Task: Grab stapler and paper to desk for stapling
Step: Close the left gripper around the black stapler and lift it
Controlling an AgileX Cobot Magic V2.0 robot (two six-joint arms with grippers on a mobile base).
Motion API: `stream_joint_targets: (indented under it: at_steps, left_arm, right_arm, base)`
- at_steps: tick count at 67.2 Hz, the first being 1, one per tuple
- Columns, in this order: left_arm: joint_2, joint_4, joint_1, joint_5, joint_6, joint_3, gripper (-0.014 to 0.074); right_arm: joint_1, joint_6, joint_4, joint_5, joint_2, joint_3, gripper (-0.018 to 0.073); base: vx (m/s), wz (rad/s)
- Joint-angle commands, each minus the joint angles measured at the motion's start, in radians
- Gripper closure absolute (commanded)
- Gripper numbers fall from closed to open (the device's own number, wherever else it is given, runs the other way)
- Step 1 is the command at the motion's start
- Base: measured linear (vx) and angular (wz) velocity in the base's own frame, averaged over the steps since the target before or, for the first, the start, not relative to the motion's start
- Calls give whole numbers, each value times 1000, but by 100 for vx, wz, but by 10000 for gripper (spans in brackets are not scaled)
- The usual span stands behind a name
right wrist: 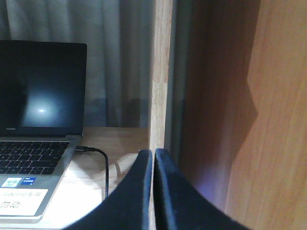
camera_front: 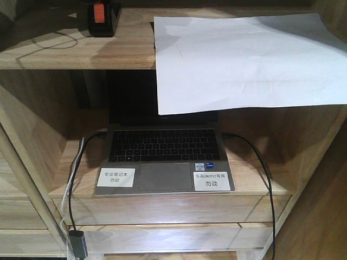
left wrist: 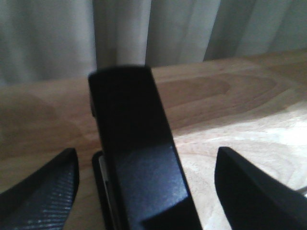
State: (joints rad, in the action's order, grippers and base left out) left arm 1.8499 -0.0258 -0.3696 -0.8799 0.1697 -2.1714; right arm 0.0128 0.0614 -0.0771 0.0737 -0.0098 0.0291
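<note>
Nothing moved yet: stapler [camera_front: 104, 17] at left end of upper shelf [camera_front: 70, 54], paper [camera_front: 244, 59] overhanging front edge, right side. Left gripper [left wrist: 146, 152] spread wide, straddling stapler, no grip. Right gripper [right wrist: 153, 152] pinched together, empty, near laptop [right wrist: 43, 86]

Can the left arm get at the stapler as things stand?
Probably yes: the left tool is open, with the stapler right between its fingers; nothing stands in the way.

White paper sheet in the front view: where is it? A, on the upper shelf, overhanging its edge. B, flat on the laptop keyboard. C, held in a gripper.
A: the plain white paper sheet lies on the light-wood upper shelf, drooping past its edge above the grey laptop.
</note>
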Motion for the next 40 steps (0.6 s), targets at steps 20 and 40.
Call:
stream_joint_targets:
  at_steps: [20, 40]
  left_arm:
    - [-50, -83, -7, 29, 52, -32, 561]
    - [-102, -71, -7, 39, 52, -32, 604]
  right_arm:
    - [-7, -6, -4, -74, -10, 22, 568]
    - [-7, -6, -4, -74, -10, 22, 568]
  base:
    - [0, 0]
    - [0, 0]
